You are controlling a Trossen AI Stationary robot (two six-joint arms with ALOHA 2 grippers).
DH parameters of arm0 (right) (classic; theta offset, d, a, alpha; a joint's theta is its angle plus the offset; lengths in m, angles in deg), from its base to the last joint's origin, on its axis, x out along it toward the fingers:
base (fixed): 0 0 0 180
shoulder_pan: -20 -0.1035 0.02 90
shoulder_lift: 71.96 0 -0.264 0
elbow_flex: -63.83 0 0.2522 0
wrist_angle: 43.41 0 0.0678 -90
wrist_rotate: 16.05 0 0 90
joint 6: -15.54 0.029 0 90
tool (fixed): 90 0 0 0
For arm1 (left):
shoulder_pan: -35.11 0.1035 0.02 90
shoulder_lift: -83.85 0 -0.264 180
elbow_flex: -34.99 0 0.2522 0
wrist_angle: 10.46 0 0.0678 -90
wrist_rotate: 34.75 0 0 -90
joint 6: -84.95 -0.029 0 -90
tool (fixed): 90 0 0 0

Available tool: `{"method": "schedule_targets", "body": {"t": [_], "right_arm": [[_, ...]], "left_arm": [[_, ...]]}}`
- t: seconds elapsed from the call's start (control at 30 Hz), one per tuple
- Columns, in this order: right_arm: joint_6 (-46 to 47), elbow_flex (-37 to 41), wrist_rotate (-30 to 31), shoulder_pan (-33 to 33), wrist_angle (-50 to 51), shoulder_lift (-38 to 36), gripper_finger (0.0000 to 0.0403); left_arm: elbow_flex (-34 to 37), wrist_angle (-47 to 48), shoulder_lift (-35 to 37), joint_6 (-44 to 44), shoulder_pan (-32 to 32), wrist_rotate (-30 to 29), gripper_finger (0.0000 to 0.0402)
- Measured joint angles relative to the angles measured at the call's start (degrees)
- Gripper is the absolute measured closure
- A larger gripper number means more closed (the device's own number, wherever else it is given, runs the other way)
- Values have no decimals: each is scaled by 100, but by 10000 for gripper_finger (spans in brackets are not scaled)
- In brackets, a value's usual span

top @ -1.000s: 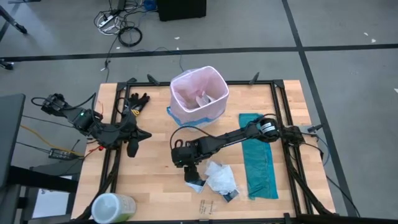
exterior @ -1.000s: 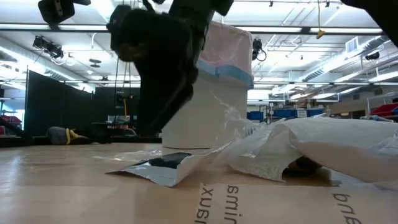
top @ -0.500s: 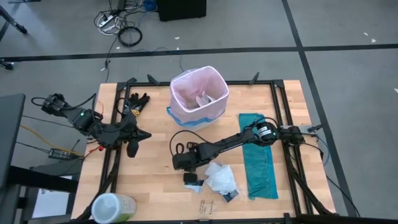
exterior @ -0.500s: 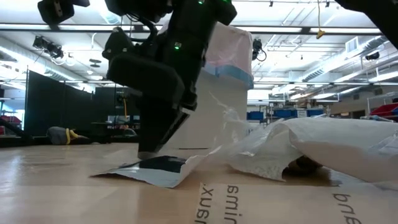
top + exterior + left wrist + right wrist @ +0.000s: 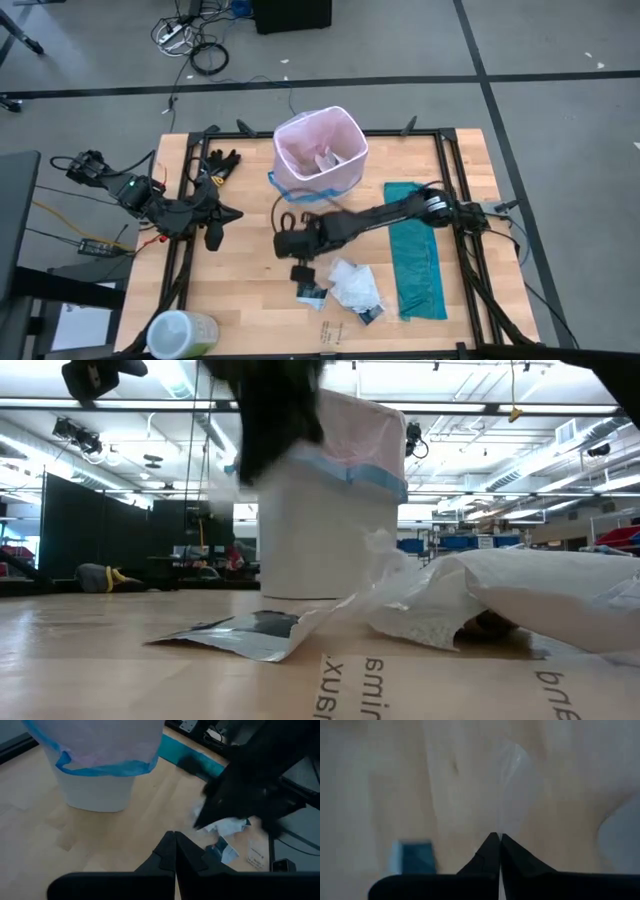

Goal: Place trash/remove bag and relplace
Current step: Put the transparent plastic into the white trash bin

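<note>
A white bin (image 5: 320, 160) lined with the pale pink bag (image 5: 300, 130), blue band (image 5: 105, 767) turned over the rim, stands at the table's far middle with white trash (image 5: 328, 160) inside. On the table near the front lie a black-and-white packet (image 5: 310, 292), crumpled white wrapping (image 5: 356, 285) and another small packet (image 5: 370, 315). My right gripper (image 5: 300, 272) hangs shut above the first packet, with a thin piece of clear plastic film between its fingers (image 5: 490, 851). My left gripper (image 5: 215, 240) waits shut over the table's left edge.
A teal-green plastic bag (image 5: 415, 262) lies flat along the right side. Black gloves (image 5: 222, 162) sit at the far left corner, and a white-topped container (image 5: 180, 335) at the near left corner. Bare wood lies between the bin and the scraps.
My right gripper has shut down at the black-and-white packet and then risen well clear of the table, tipping a little as it went. The packet has stayed flat on the wood and has not come up with the fingers.
</note>
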Motion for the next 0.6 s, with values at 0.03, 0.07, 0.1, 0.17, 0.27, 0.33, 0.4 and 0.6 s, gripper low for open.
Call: {"method": "schedule_targets", "body": {"t": [0.03, 0.07, 0.1, 0.17, 0.27, 0.33, 0.4, 0.6], "right_arm": [[-21, -203, 29, 19, 58, -73, 403], [-25, -383, 66, 34, 165, -173, 403], [-30, -539, 108, 55, 280, -272, 403], [-42, -694, 322, 69, 154, -572, 403], [-247, -624, 770, 105, -53, -1144, 403], [-419, -622, 1076, 152, -69, -1410, 403], [-674, -611, 1424, 235, -47, -1612, 403], [-1337, -624, 2859, 709, 156, -2009, 403]], "left_arm": [[0, 0, -2, 1, 0, -8, 398], [0, 9, 0, 0, 2, -24, 398], [0, 9, 0, 0, 2, -62, 398], [0, 18, -2, 1, 2, -104, 398], [0, 16, 0, 0, 2, -183, 398], [0, 18, -6, 1, 2, -219, 398], [0, 18, -6, 0, 2, -249, 398], [2, 18, -6, 2, 2, -434, 398]]}}
